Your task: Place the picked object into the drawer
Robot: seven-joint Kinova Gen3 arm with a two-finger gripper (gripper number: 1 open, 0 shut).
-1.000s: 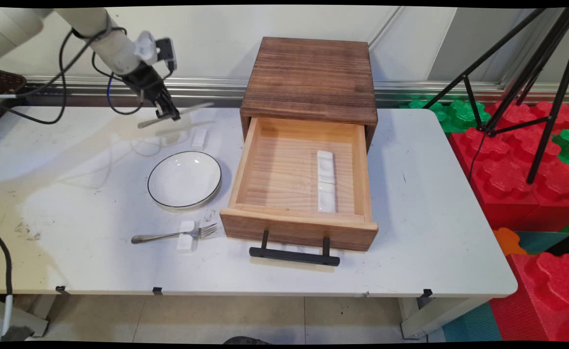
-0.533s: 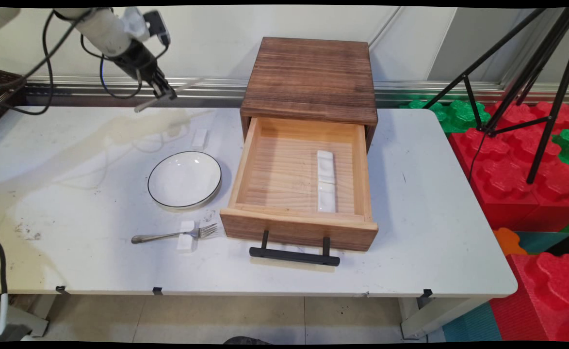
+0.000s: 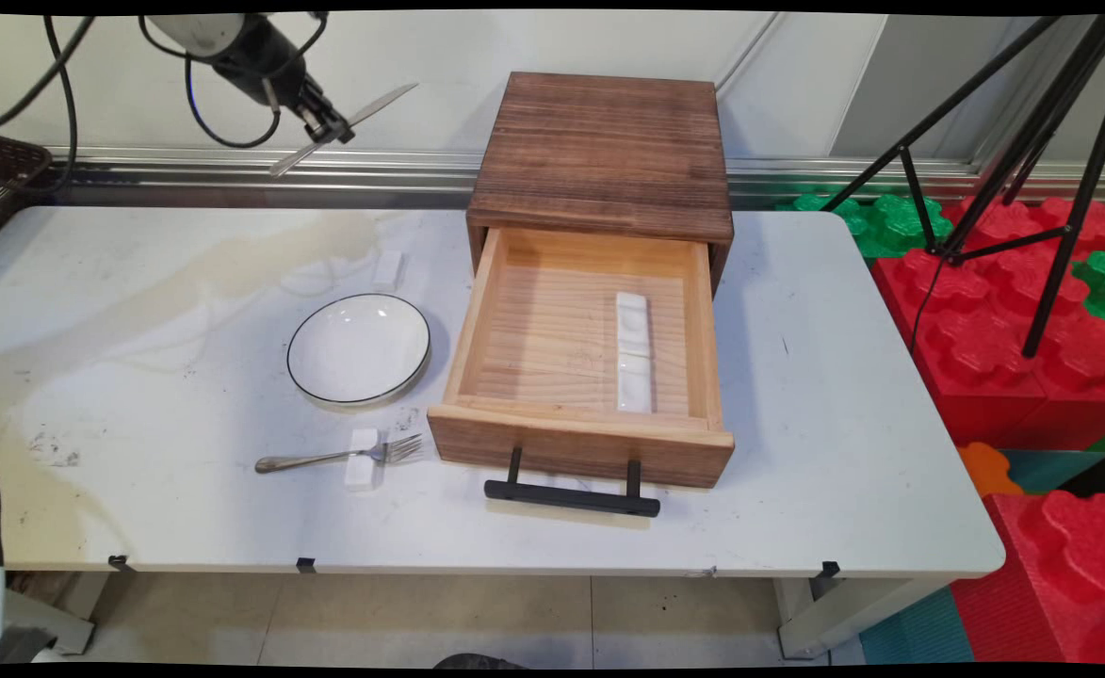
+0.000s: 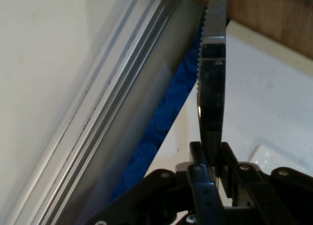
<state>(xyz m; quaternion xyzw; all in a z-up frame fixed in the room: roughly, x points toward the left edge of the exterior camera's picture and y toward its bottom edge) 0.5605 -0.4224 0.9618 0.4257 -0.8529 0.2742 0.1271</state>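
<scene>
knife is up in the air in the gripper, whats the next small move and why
Probably carry it sideways toward the open drawer, staying at this height. The gripper is shut on the knife high over the table's far left corner, well clear of the plate. The drawer holds a white rest, with bare wood beside it. This is only a guess.

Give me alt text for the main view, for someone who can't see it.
High at upper left, the robot's hand grips a table knife in mid-air. Below, a white table holds an open wooden drawer box, a white plate and a fork.
</scene>
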